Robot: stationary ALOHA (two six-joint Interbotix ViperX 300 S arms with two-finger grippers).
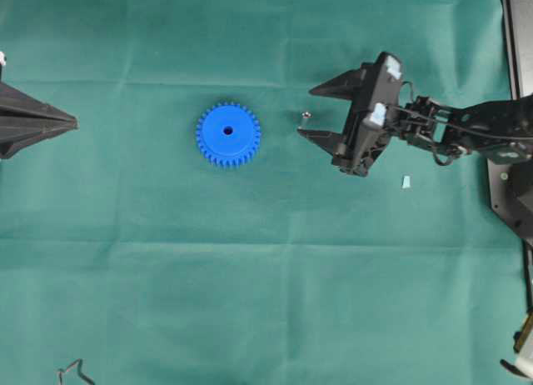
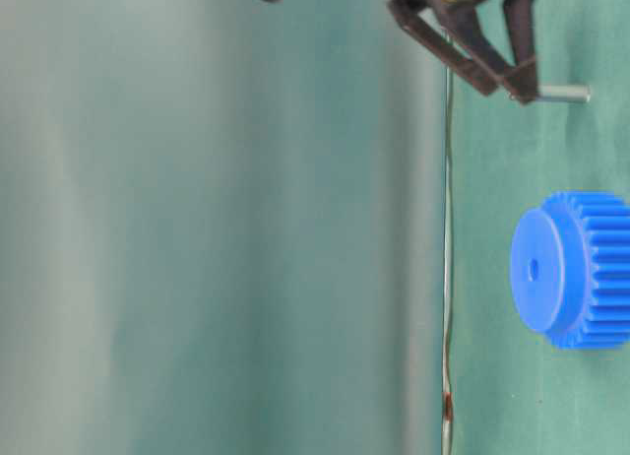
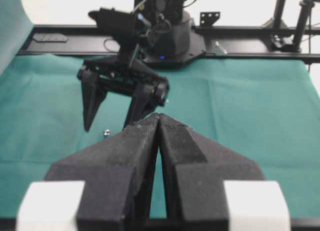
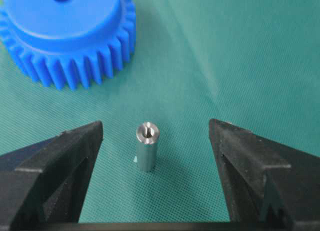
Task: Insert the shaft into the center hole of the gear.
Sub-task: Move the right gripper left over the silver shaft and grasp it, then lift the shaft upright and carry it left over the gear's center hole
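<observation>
Right claw (image 1: 310,112) spread wide, holding nothing — the shaft (image 4: 146,146) stands upright on the green surface (image 1: 250,302) between its two fingers, clear of both, long axis vertical. Gear (image 1: 228,134) lies flat near the surface's middle, center hole (image 1: 228,131) up, just beyond the shaft on the side away from the right arm. Left claw (image 3: 159,122) pressed shut and empty, back at the left edge — right arm is far nearer, so the pinch is its job.

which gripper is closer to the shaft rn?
Right. The right gripper stands open with the upright shaft between its fingers, untouched. The left gripper sits shut at the far edge, beyond the gear.
</observation>
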